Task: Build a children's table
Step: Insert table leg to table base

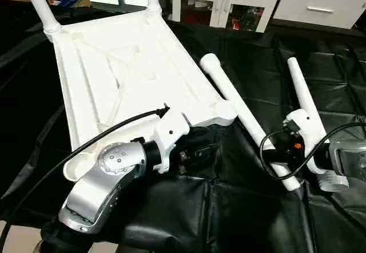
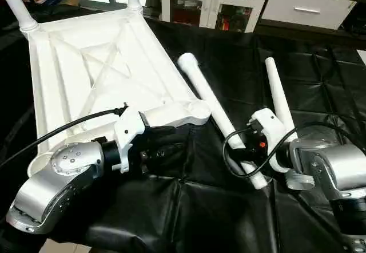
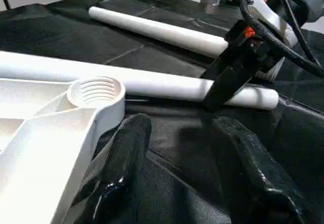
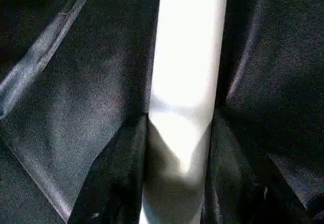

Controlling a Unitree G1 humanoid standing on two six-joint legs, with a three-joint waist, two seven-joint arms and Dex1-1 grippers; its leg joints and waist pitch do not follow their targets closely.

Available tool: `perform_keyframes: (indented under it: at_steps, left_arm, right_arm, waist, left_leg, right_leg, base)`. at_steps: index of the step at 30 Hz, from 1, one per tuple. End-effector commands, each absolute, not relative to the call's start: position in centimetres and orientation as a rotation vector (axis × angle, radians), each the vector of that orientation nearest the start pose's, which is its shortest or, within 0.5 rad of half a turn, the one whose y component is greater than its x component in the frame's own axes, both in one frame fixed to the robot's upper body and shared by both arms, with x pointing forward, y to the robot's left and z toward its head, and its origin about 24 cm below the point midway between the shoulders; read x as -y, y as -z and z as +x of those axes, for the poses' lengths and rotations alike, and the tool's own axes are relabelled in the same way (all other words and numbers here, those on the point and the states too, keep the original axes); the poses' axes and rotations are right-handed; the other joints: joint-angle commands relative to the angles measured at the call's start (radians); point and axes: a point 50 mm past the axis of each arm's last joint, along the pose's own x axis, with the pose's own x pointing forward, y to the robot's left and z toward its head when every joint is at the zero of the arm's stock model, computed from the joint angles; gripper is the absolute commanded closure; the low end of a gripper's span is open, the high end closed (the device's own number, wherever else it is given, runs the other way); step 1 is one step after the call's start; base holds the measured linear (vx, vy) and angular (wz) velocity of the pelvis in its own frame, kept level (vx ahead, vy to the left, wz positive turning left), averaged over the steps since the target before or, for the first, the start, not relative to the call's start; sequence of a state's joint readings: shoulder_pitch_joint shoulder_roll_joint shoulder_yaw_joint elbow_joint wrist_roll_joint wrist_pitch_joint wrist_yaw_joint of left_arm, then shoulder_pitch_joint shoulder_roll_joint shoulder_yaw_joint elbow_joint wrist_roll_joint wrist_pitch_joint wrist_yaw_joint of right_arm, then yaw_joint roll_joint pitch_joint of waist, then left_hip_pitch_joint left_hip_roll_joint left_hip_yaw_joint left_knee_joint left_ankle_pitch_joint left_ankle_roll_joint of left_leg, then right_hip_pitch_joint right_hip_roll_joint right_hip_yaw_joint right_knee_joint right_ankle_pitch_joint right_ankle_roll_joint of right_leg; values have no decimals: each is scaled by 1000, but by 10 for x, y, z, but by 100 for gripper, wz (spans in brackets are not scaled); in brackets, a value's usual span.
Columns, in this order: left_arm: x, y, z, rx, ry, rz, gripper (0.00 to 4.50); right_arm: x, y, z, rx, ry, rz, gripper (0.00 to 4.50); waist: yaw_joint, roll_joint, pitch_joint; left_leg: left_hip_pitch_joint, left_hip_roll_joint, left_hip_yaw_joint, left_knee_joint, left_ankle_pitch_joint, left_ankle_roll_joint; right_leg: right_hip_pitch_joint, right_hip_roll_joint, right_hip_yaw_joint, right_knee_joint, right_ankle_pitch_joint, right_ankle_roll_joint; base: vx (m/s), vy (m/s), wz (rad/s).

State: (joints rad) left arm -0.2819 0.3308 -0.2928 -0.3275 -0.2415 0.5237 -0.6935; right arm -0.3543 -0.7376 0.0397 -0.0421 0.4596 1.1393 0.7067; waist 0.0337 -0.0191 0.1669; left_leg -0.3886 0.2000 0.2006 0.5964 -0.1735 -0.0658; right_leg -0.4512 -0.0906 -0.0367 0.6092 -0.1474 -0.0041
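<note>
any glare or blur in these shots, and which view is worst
Right wrist view is worst: the white plastic tube leg between the right claw's fingers is washed out and soft. Left wrist view: the left claw's near fingers are out of focus, with glossy highlights. Left eye view: the black cloth on the work table shows sheen along its creases; the white ribbed tabletop looks bright but readable.

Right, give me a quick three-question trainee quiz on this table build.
1. How many legs lie loose on the black cloth?
2. True or false: every corner of the tabletop has a leg fitted.
3. The right fingers sit either side of: A a loose leg, B the tabletop's edge, C a cable.
Key: 1 two; 2 false; 3 A.
</note>
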Motion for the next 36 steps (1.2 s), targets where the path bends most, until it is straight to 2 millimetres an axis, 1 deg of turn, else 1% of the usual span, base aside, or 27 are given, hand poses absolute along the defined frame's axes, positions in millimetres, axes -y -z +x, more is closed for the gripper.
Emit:
perform_keyframes:
  at_steps: [1,3,4,5,6,7,9,10,11,12,14,15,16,17,19,20,21,24,25,26,28,30,31,32,33,34,36]
  left_arm:
    - [-82,-120,255,-72,1076,174,228]
    - [-82,-121,256,-61,1070,163,228]
    - [-81,-128,259,-19,1040,111,228]
    - [-81,-128,259,-19,1040,111,228]
    - [-81,-132,262,3,1016,66,228]
    - [-81,-135,265,13,1000,35,228]
    - [-80,-142,270,38,969,-17,228]
    - [-80,-144,271,47,961,-31,228]
    - [-80,-144,271,47,961,-31,228]
    - [-80,-146,272,57,953,-49,228]
    - [-79,-147,273,61,948,-59,228]
    - [-79,-149,275,68,935,-70,228]
    - [-79,-150,276,71,926,-75,228]
    - [-79,-150,277,73,922,-76,228]
    - [-78,-152,278,77,923,-83,228]
    - [-77,-154,279,83,925,-113,228]
    - [-76,-158,280,83,939,-166,211]
    - [-63,-185,282,144,988,-421,193]
    - [-59,-194,282,169,1019,-465,190]
    - [-55,-202,282,195,1049,-490,181]
    - [-50,-211,283,229,1087,-509,156]
    - [-43,-223,279,276,1163,-501,147]
    - [-43,-223,279,276,1163,-501,136]
    - [-41,-226,278,288,1182,-498,112]
    - [-39,-231,276,302,1209,-511,107]
    - [-37,-239,271,322,1258,-539,107]
    - [-36,-242,268,329,1279,-548,97]
  right_arm:
    - [235,-91,269,-834,-591,4,309]
    - [236,-93,270,-820,-581,7,311]
    - [239,-100,274,-739,-556,33,311]
    - [239,-100,274,-739,-556,33,312]
    - [240,-106,277,-676,-544,59,312]
    - [240,-111,280,-623,-538,86,313]
    - [242,-119,284,-525,-503,100,314]
    - [242,-123,286,-483,-491,109,314]
    - [242,-123,286,-483,-491,109,314]
    - [242,-128,287,-430,-484,124,314]
    - [242,-132,289,-385,-480,121,315]
    - [241,-140,291,-291,-478,121,315]
    - [241,-146,291,-238,-477,123,315]
    - [240,-152,291,-181,-482,121,315]
    - [235,-162,289,-85,-521,132,315]
    - [232,-171,288,-3,-525,95,315]
    - [228,-180,287,78,-532,51,315]
    - [205,-212,281,329,-563,-31,315]
    - [198,-218,279,383,-576,-54,315]
    - [191,-223,277,428,-596,-77,315]
    - [181,-226,274,477,-622,-103,315]
    - [169,-228,268,531,-659,-141,315]
    - [169,-228,268,531,-659,-141,316]
    - [167,-228,267,537,-664,-141,316]
    - [165,-227,266,551,-668,-146,316]
    - [163,-227,265,570,-670,-146,316]
    - [162,-226,264,575,-672,-144,316]
  waist:
    - [2,-8,-79]
    - [2,-7,-79]
    - [2,-4,-78]
    - [2,-5,-79]
    - [3,-8,-81]
    - [5,0,-81]
    - [3,-3,-81]
    - [5,2,-82]
    - [4,-1,-82]
    - [5,3,-84]
    - [5,3,-84]
    - [5,4,-86]
    - [3,6,-85]
    - [3,5,-85]
    - [3,3,-84]
    - [5,8,-83]
    - [4,8,-83]
    - [3,9,-81]
    - [5,10,-80]
    - [3,7,-78]
    - [3,11,-77]
    - [2,10,-81]
    - [2,9,-81]
    - [2,13,-82]
    - [2,13,-84]
    - [3,16,-86]
    - [3,17,-88]
  left_leg:
    - [16,17,-9,-66,-197,41]
    - [16,17,-9,-66,-199,38]
    - [16,18,-8,-66,-204,37]
    - [16,17,-8,-65,-203,35]
    - [16,15,-7,-65,-199,37]
    - [16,15,-9,-65,-195,37]
    - [16,14,-6,-65,-199,42]
    - [17,15,-8,-65,-196,41]
    - [15,14,-7,-65,-192,44]
    - [15,13,-8,-64,-182,48]
    - [16,14,-7,-64,-176,56]
    - [15,13,-8,-64,-168,59]
    - [13,13,-6,-64,-170,62]
    - [14,13,-6,-63,-173,64]
    - [12,14,-6,-64,-171,72]
    - [13,14,-7,-65,-167,77]
    - [13,14,-4,-63,-167,71]
    - [13,13,-4,-64,-178,65]
    - [13,12,-5,-64,-179,64]
    - [11,10,-5,-65,-182,66]
    - [11,10,-6,-67,-185,75]
    - [9,8,-5,-65,-168,82]
    - [7,8,-6,-66,-161,85]
    - [9,9,-7,-66,-148,90]
    - [9,10,-6,-65,-134,95]
    - [9,11,-6,-64,-120,97]
    - [10,12,-6,-64,-103,106]
  right_leg:
    - [62,-26,35,-81,-290,-197]
    - [61,-26,34,-82,-295,-195]
    - [59,-27,36,-84,-294,-196]
    - [60,-27,35,-84,-292,-197]
    - [60,-25,35,-83,-284,-199]
    - [60,-25,34,-81,-273,-203]
    - [60,-23,34,-83,-265,-207]
    - [60,-24,33,-81,-257,-210]
    - [61,-23,33,-82,-250,-210]
    - [63,-23,32,-78,-237,-212]
    - [62,-22,31,-79,-223,-215]
    - [65,-22,30,-76,-215,-216]
    - [63,-23,31,-78,-215,-216]
    - [63,-22,30,-79,-218,-216]
    - [64,-25,30,-78,-226,-209]
    - [64,-25,30,-78,-235,-204]
    - [60,-27,30,-78,-245,-202]
    - [58,-25,29,-81,-265,-207]
    - [58,-25,28,-79,-268,-205]
    - [58,-23,27,-81,-276,-197]
    - [57,-21,27,-82,-278,-180]
    - [59,-20,27,-83,-260,-169]
    - [60,-20,27,-82,-250,-169]
    - [62,-19,26,-79,-227,-176]
    - [63,-19,27,-76,-196,-186]
    - [64,-19,27,-73,-162,-202]
    - [66,-18,26,-66,-116,-228]
  base:
    - [0,0,0]
    - [0,0,0]
    - [0,0,0]
    - [0,0,0]
    - [0,0,0]
    - [0,0,0]
    - [0,0,0]
    - [0,0,0]
    - [0,0,0]
    - [0,0,0]
    - [0,0,0]
    - [0,0,0]
    - [0,0,0]
    - [0,0,0]
    - [0,0,0]
    - [0,0,0]
    - [0,0,0]
    - [0,0,0]
    - [0,0,0]
    - [0,0,0]
    - [0,0,0]
    - [0,0,0]
    - [0,0,0]
    - [0,0,0]
    - [0,0,0]
    - [0,0,0]
    - [0,0,0]
